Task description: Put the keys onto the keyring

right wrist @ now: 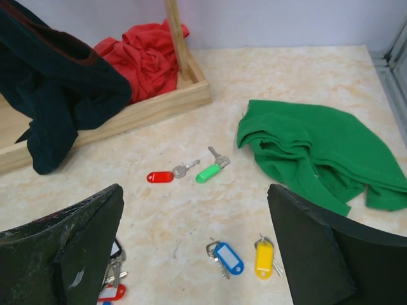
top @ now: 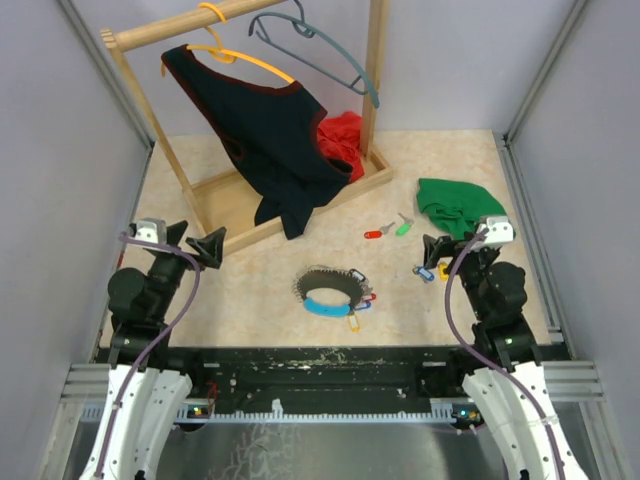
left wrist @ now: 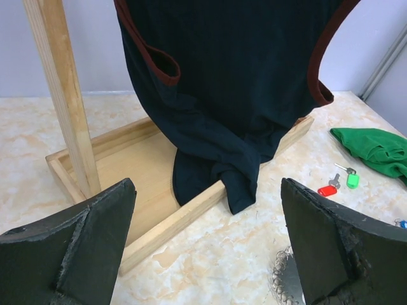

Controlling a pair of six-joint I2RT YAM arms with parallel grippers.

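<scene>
left gripper [top: 196, 242]: lower left of the top view; jaws spread wide, nothing between them.
right gripper [top: 450, 248]: lower right of the top view; jaws spread wide, holding nothing.
keyring [top: 330, 290]: bottom centre of the table [top: 250, 300], between the two grippers and apart from both. Light-blue band on the near side, dark wiry coil behind it.
tagged keys [top: 353, 321]: yellow, red and blue tags bunched at the keyring's right edge. Cannot tell whether they are threaded on.
keyring per view: whole only in the top view. Left wrist gets a sliver of coil at the bottom edge. Right wrist gets a red tag and metal blades in the lower left corner, beside its own finger.
blue key [right wrist: 227, 258]: bottom centre of the right wrist view, flat on the table.
yellow key [right wrist: 264, 259]: just beside the blue key, to its right.
blue/yellow per view: right wrist shows both whole; in the top view the right gripper half hides them.
red key [right wrist: 160, 176]: mid-frame, flat, loose.
green key [right wrist: 206, 172]: just right of the red key, blades nearly meeting. This pair shows in all three views.
green cloth [top: 455, 205]: crumpled, right side, just beyond the right gripper.
wooden rack [top: 375, 70]: upper left to centre.
dark garment [top: 265, 130]: on an orange hanger [top: 245, 60], hem draped over the rack's base rail.
red cloth [top: 340, 140]: bunched in the rack base, behind the garment.
grey hanger [top: 320, 45]: on the top rail, nothing on it.
</scene>
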